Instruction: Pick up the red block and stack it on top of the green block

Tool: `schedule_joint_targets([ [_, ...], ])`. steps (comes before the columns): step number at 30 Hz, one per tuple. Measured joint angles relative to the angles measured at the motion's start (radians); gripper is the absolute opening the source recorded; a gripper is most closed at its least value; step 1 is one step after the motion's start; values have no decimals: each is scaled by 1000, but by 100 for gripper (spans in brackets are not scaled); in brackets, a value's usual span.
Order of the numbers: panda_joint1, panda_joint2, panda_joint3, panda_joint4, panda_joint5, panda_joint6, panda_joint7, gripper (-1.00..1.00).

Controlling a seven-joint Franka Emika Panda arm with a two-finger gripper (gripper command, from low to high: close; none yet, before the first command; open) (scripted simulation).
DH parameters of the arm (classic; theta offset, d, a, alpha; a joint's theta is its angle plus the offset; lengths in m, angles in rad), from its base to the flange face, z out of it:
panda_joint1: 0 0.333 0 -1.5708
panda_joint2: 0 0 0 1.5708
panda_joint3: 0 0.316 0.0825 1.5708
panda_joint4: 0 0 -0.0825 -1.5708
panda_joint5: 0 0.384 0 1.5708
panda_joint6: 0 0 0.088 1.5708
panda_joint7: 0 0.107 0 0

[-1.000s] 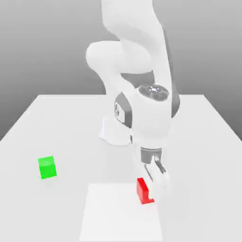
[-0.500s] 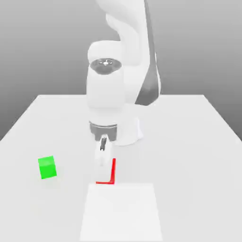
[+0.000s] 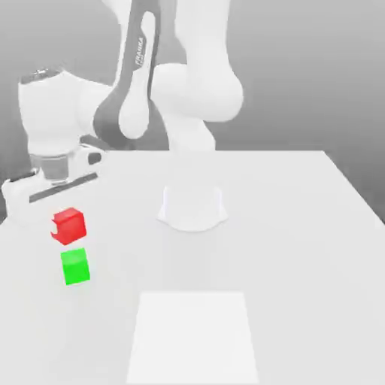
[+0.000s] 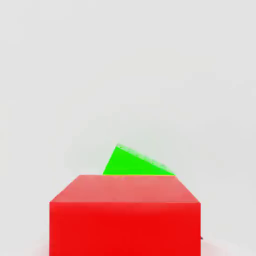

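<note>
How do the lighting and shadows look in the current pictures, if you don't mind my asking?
Exterior view: bright, even light, the arm's white parts nearly washed out; hand view: red block lighter on one face, faint green tint around green block.

A pale grey table (image 3: 286, 256) spreads across the exterior view, its far edge at twelve o'clock. Toward six o'clock lies a flat white square (image 3: 192, 338) (nearly as pale as what it rests on). A plain grey backdrop (image 3: 301, 75), darker low down, stands beyond the table at twelve o'clock.
</note>
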Motion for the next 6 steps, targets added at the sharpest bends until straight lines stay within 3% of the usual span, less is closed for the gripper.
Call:
schedule_joint_targets([
  [2,0,71,1,3,7,68,-5,-100],
  [3,-1,101,3,4,13,97,-9,100],
  [6,1,101,3,4,13,97,-9,100],
])
